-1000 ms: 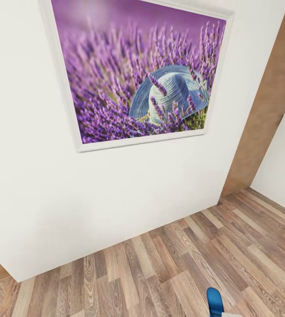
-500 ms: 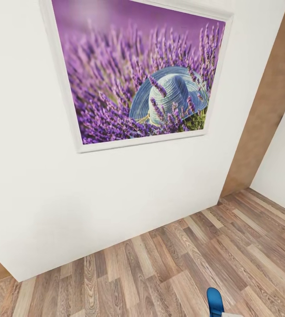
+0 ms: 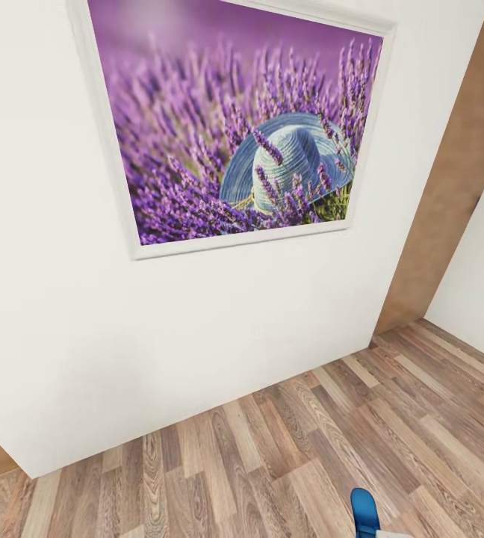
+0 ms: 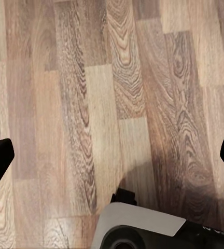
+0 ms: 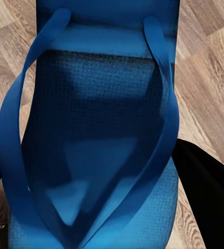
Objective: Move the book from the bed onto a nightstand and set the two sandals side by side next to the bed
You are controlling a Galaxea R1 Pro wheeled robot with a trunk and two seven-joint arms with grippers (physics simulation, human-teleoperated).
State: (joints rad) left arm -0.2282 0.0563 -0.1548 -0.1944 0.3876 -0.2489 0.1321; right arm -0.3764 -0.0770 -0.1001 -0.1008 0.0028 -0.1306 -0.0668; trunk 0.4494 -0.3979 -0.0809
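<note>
Sandal [image 5: 99, 129], bright blue with two straps meeting in a V, sits between the right gripper's [image 5: 99, 171] dark fingers [image 5: 208, 192], clamped there; the head camera catches just its tip [image 3: 364, 511], cut off near the bottom edge, above the wood floor [image 3: 272, 456]. Left gripper [image 4: 112, 155] hangs open over bare planks. A lavender picture [image 3: 234, 127] hangs on the white wall [image 3: 160, 336].

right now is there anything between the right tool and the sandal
No. The sandal sits directly between the right tool's two dark fingers, with nothing visible in between. The bed is out of view, so that path cannot be judged.
</note>
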